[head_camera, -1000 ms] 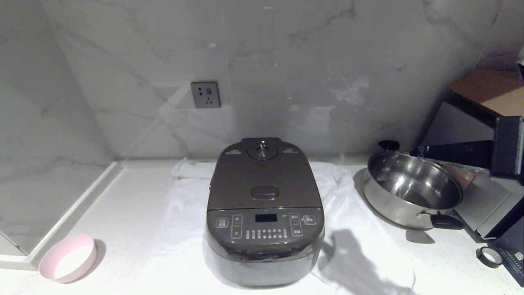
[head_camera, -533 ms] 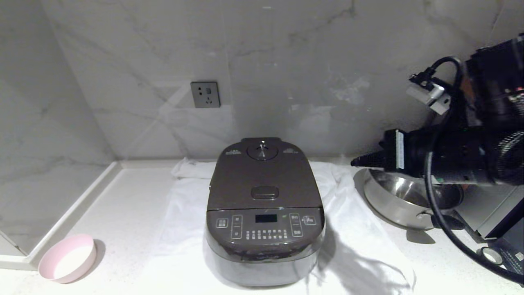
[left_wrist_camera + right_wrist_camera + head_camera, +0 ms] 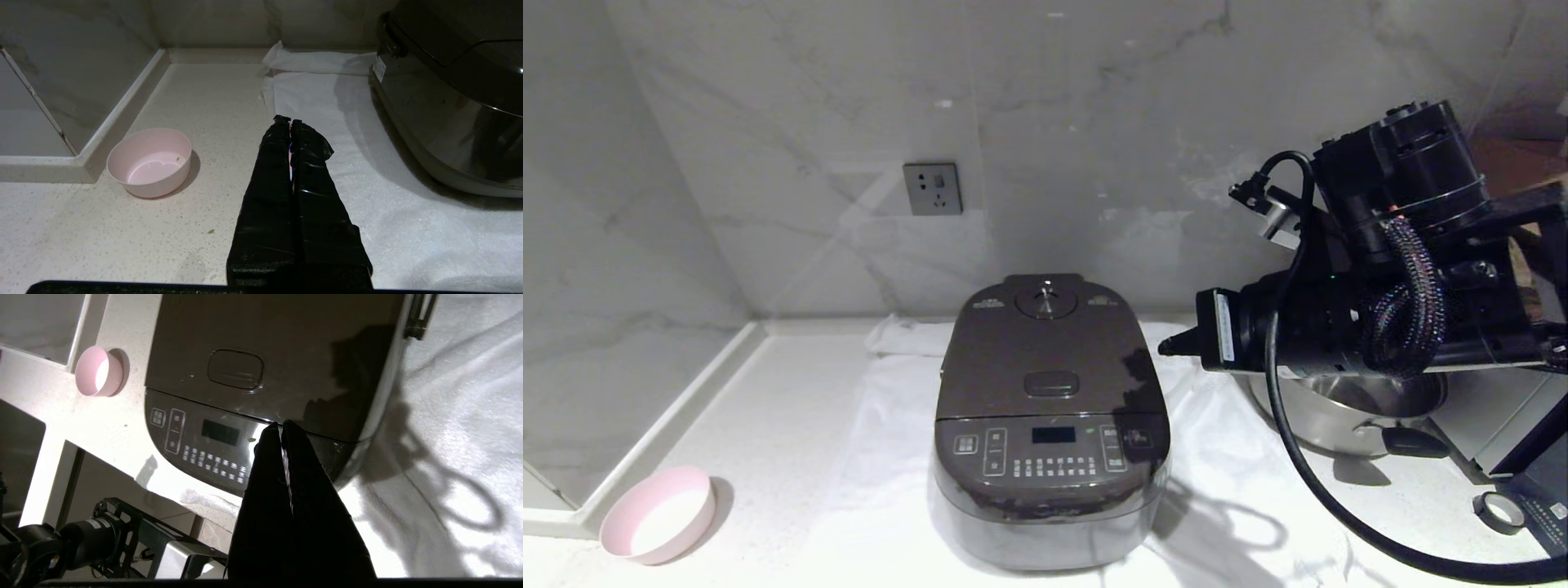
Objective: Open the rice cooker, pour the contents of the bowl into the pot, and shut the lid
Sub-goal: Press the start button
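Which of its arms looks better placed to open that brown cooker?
Probably the right: the right gripper, shut, hangs beside the rice cooker near its lid. The left gripper is held well above the counter.

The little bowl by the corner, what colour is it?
The bowl is pale pink outside, with a whitish inside. It shows best in the left wrist view.

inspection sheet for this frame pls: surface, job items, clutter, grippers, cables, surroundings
Surface: pale counter, white cloth under cooker.
Job's things: cooker with lid down; pink bowl at front left, almost empty.
Clutter: steel pan, tape roll.
Grippers: right gripper shut, beside cooker's right edge; left gripper shut, well above counter, seen between bowl and cooker in its wrist view.
Cables: black cable looping off right arm.
Surroundings: marble wall, socket.
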{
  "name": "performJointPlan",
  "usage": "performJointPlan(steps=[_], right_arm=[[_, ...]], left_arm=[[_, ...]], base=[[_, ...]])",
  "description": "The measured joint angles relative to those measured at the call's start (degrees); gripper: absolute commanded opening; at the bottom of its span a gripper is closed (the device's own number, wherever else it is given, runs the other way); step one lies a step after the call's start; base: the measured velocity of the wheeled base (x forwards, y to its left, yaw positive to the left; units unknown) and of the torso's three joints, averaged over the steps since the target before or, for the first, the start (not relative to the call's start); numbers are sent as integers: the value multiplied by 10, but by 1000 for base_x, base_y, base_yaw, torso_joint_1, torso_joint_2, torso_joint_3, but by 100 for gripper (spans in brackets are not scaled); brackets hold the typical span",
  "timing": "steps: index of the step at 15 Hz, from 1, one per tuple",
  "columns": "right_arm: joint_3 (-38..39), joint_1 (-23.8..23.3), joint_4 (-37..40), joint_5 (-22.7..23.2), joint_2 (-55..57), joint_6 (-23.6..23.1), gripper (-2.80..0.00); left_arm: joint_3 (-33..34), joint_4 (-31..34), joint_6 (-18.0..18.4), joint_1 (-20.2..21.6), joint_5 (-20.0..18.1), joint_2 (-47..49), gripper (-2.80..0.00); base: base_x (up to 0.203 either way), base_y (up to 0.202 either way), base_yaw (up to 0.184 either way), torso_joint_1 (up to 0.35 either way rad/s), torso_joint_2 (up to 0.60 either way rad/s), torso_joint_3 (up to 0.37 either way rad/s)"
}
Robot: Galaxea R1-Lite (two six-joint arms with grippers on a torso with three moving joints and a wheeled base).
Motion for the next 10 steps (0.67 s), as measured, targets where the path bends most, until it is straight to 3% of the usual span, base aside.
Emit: performJointPlan(steps=[5,10], right_arm=[[-10,49,4,-2,47,7,-280],[0,92,33,-68,88,26,-280]], left_arm=[[1,-1,4,0,0,0,-280],[1,-1,5,0,0,0,-280]], base=[[0,0,0,0,0,0],[0,0,0,0,0,0]])
